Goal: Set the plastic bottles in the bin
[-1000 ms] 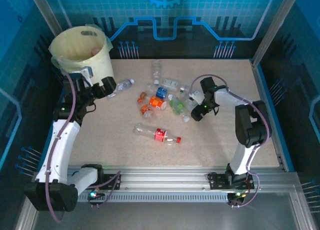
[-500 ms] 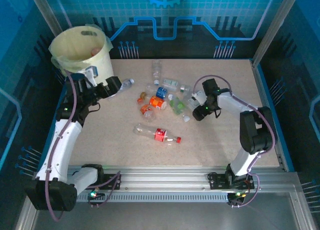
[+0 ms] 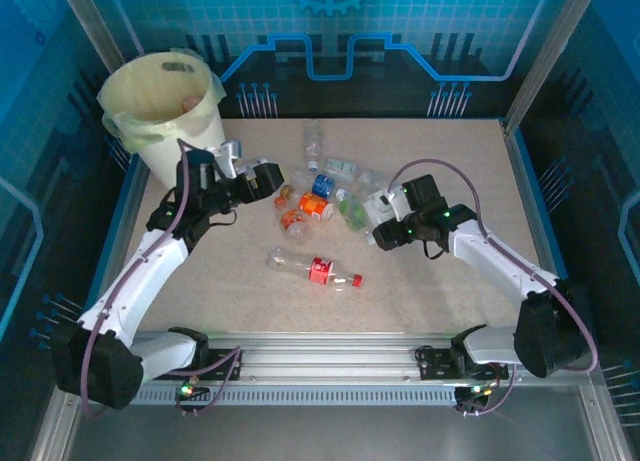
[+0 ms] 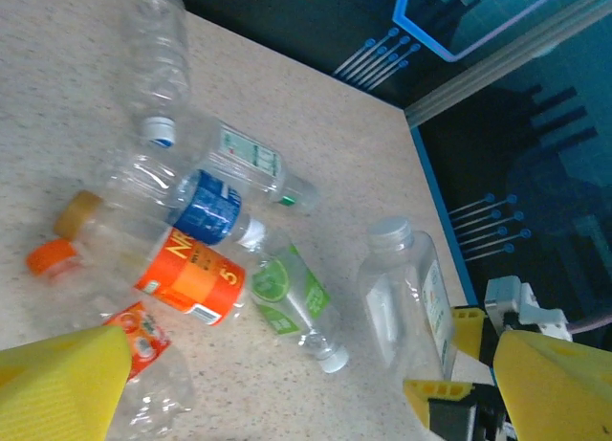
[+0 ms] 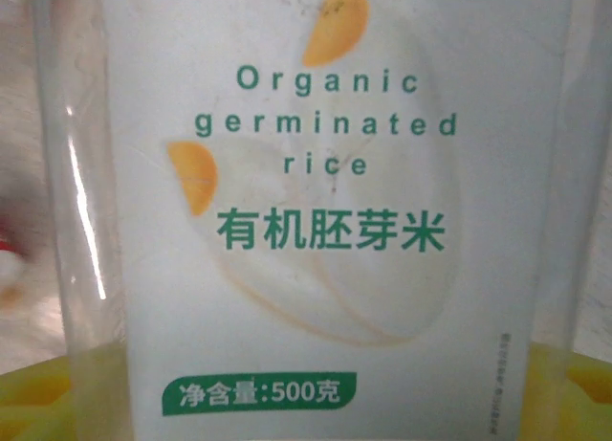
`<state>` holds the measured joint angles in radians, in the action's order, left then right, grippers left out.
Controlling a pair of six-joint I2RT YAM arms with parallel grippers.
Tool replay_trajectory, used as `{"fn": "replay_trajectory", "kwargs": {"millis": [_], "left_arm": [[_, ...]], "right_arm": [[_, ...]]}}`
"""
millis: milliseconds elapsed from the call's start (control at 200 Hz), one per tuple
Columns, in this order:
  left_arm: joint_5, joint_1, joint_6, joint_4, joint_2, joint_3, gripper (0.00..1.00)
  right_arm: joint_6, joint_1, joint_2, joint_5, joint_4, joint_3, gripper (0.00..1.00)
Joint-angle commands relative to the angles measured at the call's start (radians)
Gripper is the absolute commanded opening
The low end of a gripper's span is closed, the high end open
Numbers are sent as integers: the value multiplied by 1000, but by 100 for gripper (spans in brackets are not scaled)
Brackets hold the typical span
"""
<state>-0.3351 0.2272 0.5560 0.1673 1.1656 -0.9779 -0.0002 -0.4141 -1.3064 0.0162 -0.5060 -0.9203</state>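
Right wrist: white-labelled bottle (image 5: 325, 202), seemingly inside right gripper (image 3: 385, 232).

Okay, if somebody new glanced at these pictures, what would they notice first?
Probably the jumble of plastic bottles with orange, blue and green labels, strewn across the middle of the table. Next comes the big cream bin at the far left corner. Then the right gripper, clamped on a clear bottle whose white label reads "Organic germinated rice" up close in the right wrist view.
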Motion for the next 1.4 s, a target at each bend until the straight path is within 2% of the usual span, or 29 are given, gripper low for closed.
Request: {"fn": "replay_trajectory", "kwargs": {"millis": [0, 125, 245, 505, 585, 650, 780, 875, 975, 1165, 1391], "left_arm": [[-3, 63, 39, -96, 40, 20, 99], [-33, 140, 45, -130, 105, 2, 99], [-13, 205, 45, -158, 155, -13, 99], [-3, 277, 78, -217, 267, -46, 99], [40, 303, 75, -210, 294, -54, 97], [52, 310, 83, -214, 315, -56, 92], [59, 310, 104, -247, 324, -48, 73], [54, 310, 95, -251, 321, -53, 63], [62, 310, 87, -251, 315, -53, 59], [131, 308, 88, -265, 283, -32, 56], [173, 290, 100, -278, 253, -25, 54]], "right_arm": [[111, -48, 39, -81, 99, 13, 59], [160, -110, 37, -130, 169, 15, 59], [174, -161, 15, -139, 204, -2, 59], [207, -231, -46, -198, 265, -51, 60], [239, -245, -58, -211, 303, -57, 60], [262, -258, -60, -220, 345, -55, 60], [281, -276, -62, -224, 385, -57, 61], [283, -277, -62, -233, 389, -57, 64], [277, -277, -61, -237, 384, -56, 68], [234, -277, -49, -240, 318, -72, 79], [226, -278, -7, -215, 273, -63, 99]]}}
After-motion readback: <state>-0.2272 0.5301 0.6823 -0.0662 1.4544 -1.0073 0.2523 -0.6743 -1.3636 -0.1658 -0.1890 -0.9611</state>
